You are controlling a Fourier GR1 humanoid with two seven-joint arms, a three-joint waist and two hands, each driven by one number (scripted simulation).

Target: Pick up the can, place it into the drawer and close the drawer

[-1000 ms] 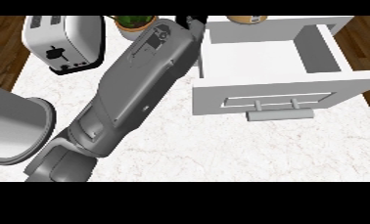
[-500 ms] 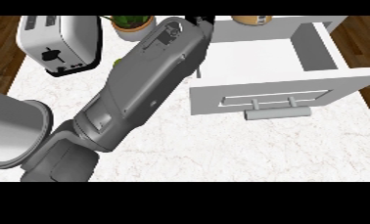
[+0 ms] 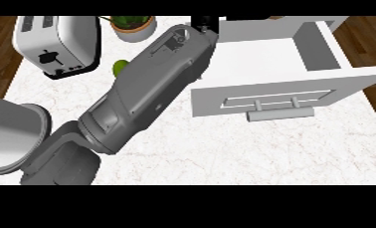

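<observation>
**Counter contents, listed from the frame's left edge to its right**

One round grey vessel, lower left, cut by the frame's edge; only part of its rim and wall shows.

One toaster, white and silver, two slots, upper left, standing on the marble counter.

One potted plant, upper centre-left, at the top of the view, green leaves in a pale pot.

One small green object, just below the plant and right of the toaster, mostly hidden behind the forearm. It cannot be identified from what shows.

One grey forearm, running diagonally from the lower left up to the upper centre. By its place at the left of the view it reads as the left arm, though the shoulder end is out of frame.

One left hand, black, upper centre, at the top of the view beside the drawer's left wall. Only a small dark part of it shows; how far its fingers are spread, and whether they hold anything, cannot be told.

One drawer, white, upper right to centre right, pulled open. Its front panel carries one bar handle. The part of its inside that shows is bare white floor.

Can: not made out anywhere in the view; it may be hidden by the hand or the forearm, which cannot be confirmed.

Right hand: none shows.
</observation>
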